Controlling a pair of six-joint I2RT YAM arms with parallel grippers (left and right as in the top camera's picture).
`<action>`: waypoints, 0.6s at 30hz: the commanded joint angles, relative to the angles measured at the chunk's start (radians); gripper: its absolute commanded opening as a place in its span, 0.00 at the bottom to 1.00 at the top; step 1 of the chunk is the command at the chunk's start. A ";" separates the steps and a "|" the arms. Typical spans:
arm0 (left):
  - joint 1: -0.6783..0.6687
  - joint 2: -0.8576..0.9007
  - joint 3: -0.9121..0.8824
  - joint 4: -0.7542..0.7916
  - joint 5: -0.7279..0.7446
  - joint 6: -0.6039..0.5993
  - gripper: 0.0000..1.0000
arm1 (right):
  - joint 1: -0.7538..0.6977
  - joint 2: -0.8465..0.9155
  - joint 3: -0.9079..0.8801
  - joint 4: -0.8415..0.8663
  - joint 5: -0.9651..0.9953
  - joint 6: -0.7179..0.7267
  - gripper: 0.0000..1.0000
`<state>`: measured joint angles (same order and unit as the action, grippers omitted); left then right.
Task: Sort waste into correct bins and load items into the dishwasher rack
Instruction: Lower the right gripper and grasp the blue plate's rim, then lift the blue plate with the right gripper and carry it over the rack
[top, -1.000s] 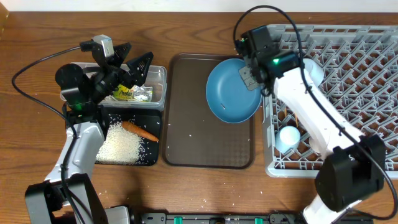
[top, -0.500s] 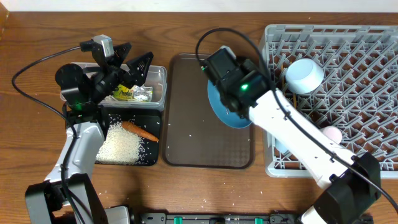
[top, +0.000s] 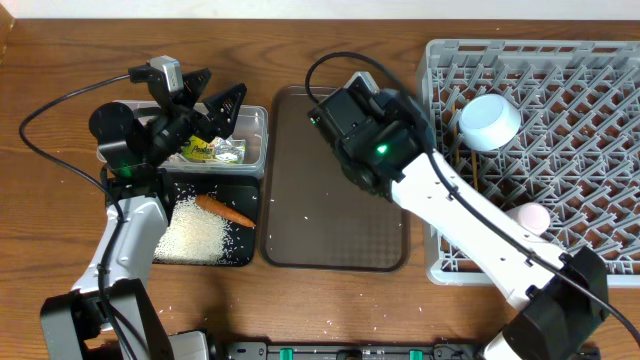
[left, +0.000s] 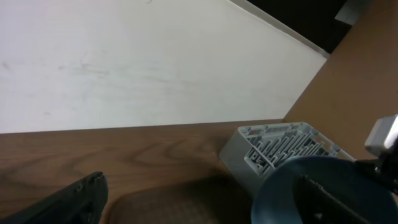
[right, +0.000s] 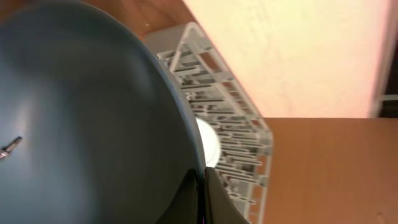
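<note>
My right gripper (right: 202, 178) is shut on the rim of the large blue plate (right: 81, 112) and holds it tilted over the brown tray (top: 300, 220). In the overhead view my right wrist (top: 370, 140) hides the plate. The plate also shows in the left wrist view (left: 280, 199). My left gripper (top: 215, 108) is open and empty above the clear tub (top: 257, 122), which holds the yellow-green packet (top: 200, 150) and foil wrapper (top: 232, 152). The black tray (top: 250, 240) holds rice (top: 190, 235) and the carrot (top: 224, 210). The grey rack (top: 560, 60) holds the light blue cup (top: 490, 122) and pinkish-white cup (top: 532, 217).
The brown tray lies between the bins and the rack, with a few rice grains on it. My right arm crosses the rack's near-left part and hides what lies under it. A wall borders the table's far edge. I cannot make out the bowl or the chopsticks.
My right arm has swung left from the rack's edge to over the brown tray, and picked up the plate, which now hides under the wrist. The left arm has not moved.
</note>
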<state>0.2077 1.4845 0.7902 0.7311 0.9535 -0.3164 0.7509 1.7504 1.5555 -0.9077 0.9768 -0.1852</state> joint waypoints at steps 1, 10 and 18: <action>0.001 -0.016 -0.001 0.008 -0.005 0.013 0.96 | 0.023 -0.020 0.000 0.006 0.131 -0.015 0.01; 0.001 -0.016 -0.001 0.008 -0.005 0.013 0.97 | 0.046 -0.019 0.000 0.006 0.206 -0.060 0.01; 0.001 -0.016 -0.001 0.008 -0.005 0.013 0.96 | 0.055 -0.020 0.000 -0.002 0.288 -0.086 0.01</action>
<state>0.2077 1.4845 0.7902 0.7311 0.9539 -0.3164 0.7959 1.7504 1.5555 -0.9089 1.1633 -0.2554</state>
